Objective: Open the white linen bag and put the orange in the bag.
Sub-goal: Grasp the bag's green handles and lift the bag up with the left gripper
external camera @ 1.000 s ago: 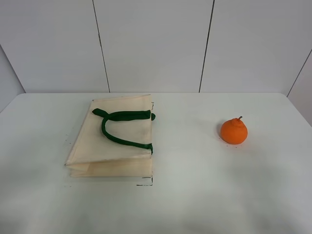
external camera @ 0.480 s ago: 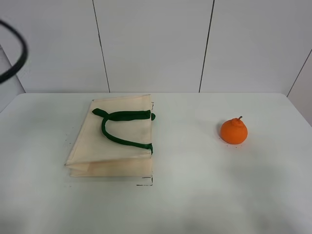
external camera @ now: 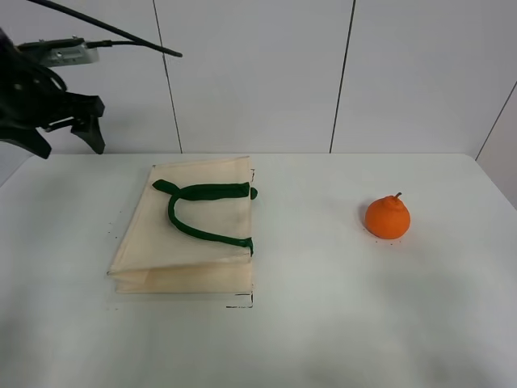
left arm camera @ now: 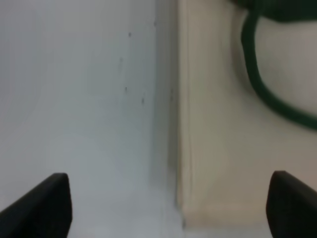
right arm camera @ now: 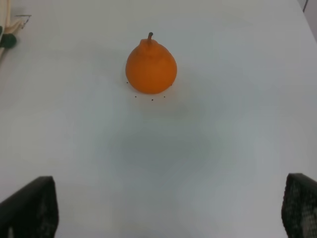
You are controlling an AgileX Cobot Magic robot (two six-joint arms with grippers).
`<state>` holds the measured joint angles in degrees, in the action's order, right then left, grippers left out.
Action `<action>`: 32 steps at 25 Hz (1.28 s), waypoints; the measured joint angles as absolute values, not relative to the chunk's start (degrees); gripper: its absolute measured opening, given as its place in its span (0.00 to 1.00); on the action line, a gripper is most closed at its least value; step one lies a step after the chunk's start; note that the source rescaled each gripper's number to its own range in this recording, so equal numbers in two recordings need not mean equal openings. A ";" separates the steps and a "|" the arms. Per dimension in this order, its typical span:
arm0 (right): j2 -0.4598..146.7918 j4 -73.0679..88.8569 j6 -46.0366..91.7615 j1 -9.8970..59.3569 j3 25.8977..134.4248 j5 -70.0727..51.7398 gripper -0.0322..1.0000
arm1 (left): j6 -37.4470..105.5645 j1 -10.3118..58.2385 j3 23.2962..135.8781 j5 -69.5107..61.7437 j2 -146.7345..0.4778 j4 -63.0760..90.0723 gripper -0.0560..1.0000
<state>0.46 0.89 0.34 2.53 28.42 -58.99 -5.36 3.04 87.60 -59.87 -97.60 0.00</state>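
In the high view, the left pincer (external camera: 66, 144) has come in at the far left corner, above the table (external camera: 323, 323), where half a second before only a dark cable showed; its jaws stand wide and hold nothing. This means, I judge, that the approach to the white linen bag (external camera: 190, 242) is only beginning. The bag lies flat and closed on the left half of the table, its green handles (external camera: 206, 191) folded over the cloth, and the orange (external camera: 388, 218) sits well apart on the right, in the same place as before. In the left wrist view the two fingertips are far apart, and between them appear the bag's side edge and bare table, with one handle loop further on. In the right wrist view the right pincer (right arm camera: 166, 208) is also wide and empty, with the orange ahead of it. I see no obstacle between either pincer and its target; the difficulty is rather that the bag's mouth is pressed shut, so a handle or the upper layer must probably be lifted first
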 joint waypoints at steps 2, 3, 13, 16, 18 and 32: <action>0.46 0.89 0.34 2.53 28.42 -58.99 1.00 | -7.69 3.76 92.08 -59.81 -103.75 0.00 1.00; 0.46 0.89 0.34 2.53 28.42 -58.99 1.00 | -8.66 4.56 94.09 -59.78 -106.32 0.00 1.00; 0.46 0.89 0.34 2.53 28.42 -58.99 1.00 | -16.38 16.06 100.27 -57.48 -121.12 0.00 1.00; 0.46 0.89 0.34 2.53 28.42 -58.99 1.00 | -18.61 17.28 100.27 -55.59 -124.07 -0.52 1.00; 0.46 0.89 0.34 2.53 28.42 -58.99 1.00 | -19.61 17.33 100.27 -54.00 -125.73 -0.75 1.00; 0.46 0.89 0.34 2.53 28.42 -58.99 1.00 | -21.27 17.35 100.27 -49.71 -133.90 -4.81 0.99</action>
<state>0.46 0.89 0.34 2.53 28.42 -58.99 -21.27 17.35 100.27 -49.71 -133.90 -4.81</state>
